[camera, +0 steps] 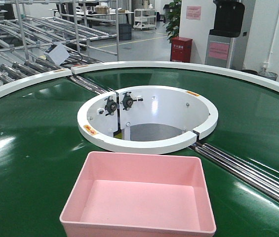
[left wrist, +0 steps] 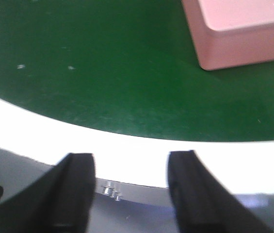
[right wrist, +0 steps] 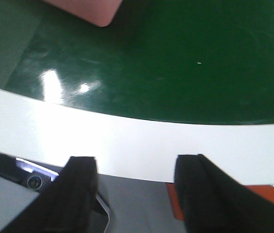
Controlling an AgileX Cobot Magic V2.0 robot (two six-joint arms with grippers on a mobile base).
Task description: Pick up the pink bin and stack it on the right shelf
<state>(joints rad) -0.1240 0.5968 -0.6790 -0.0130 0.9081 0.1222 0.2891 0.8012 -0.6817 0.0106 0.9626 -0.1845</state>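
Up front, pink bin [camera: 138, 197] shows its interior; wrist views, only corners.

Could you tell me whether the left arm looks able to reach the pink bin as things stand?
Probably yes: the left gripper is open, and only bare green belt and the white rim lie between it and the pink bin.

Pink bin [camera: 140, 200] pale pink; conveyor [camera: 30, 148] dark green, white-rimmed; left gripper [left wrist: 131, 187] seemingly black.
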